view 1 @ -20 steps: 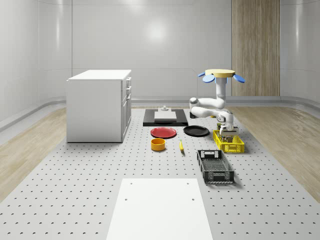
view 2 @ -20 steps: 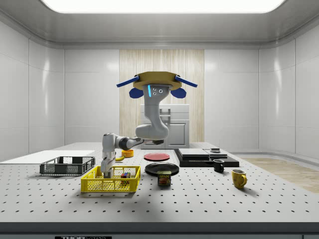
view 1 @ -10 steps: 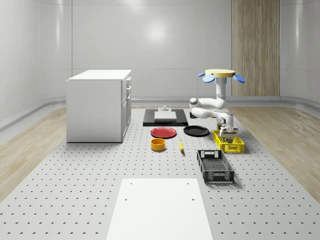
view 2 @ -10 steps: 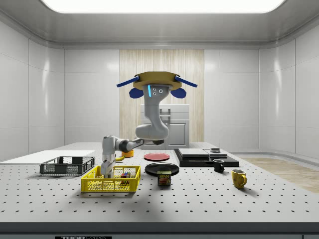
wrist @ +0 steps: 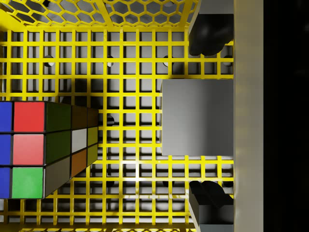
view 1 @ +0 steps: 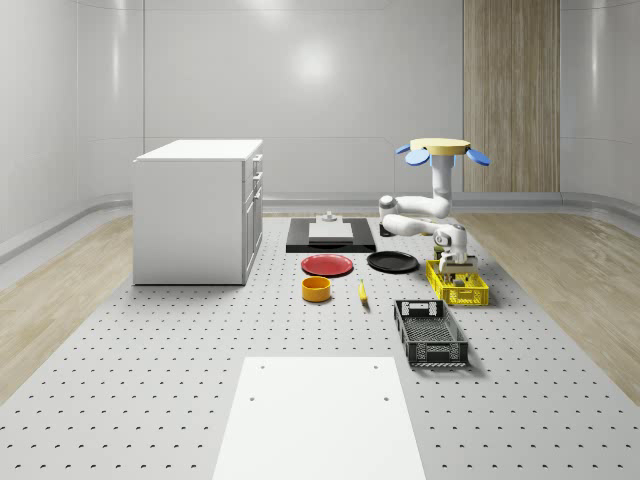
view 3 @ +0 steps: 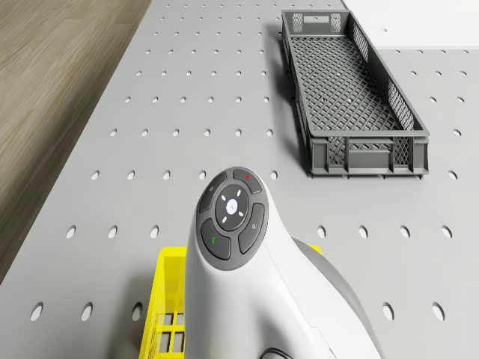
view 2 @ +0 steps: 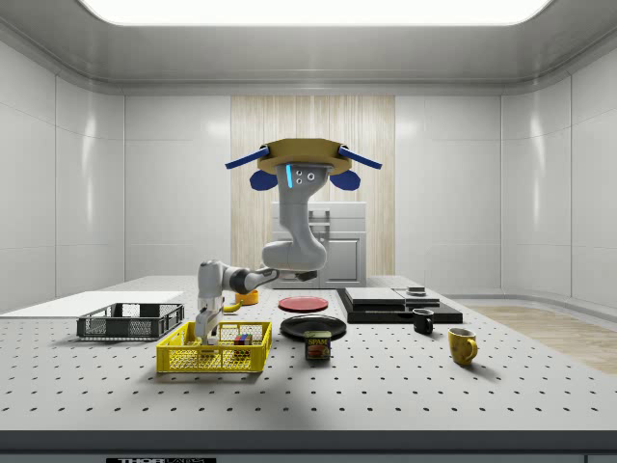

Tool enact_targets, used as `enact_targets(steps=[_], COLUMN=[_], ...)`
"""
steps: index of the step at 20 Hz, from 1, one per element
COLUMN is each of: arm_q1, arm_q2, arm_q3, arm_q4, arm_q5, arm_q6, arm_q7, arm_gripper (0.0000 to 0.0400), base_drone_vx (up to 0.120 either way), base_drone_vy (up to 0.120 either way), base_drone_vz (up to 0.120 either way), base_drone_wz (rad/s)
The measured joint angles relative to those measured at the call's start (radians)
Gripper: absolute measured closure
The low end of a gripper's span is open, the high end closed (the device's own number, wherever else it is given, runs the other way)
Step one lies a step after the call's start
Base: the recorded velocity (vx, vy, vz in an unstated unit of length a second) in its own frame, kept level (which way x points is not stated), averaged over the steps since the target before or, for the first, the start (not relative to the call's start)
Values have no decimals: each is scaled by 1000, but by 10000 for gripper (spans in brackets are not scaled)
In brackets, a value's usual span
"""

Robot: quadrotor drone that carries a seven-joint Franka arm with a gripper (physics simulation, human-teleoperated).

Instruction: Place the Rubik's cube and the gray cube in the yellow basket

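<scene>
On the perforated desk (view 1: 150,380), the drone (view 1: 440,148) is hovering beside the yellow basket (view 1: 458,287), reaching its arm in. The jaws are standing released around the gray cube (wrist: 197,117), which is resting on the basket floor near the Rubik's cube (wrist: 46,149), apparently so it stays put.

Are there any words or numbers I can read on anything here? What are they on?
The can on the table beside the yellow basket has a label with the word "SPAM".
The strip on the table's front edge in the side view bears marks, too small to read.
The arm's button pad shows small symbols, no words.
The Rubik's cube and the gray cube bear no text.
</scene>
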Motion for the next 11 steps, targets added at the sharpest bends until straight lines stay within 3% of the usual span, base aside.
enact_targets(steps=[11], arm_q1=[7], arm_q2=[-4], arm_q3=[70], arm_q4=[-18], arm_q5=[67], arm_q6=[-23], arm_q7=[3], arm_gripper=[1], base_drone_vx=[0], base_drone_vy=[0], base_drone_vz=[0], base_drone_wz=[0])
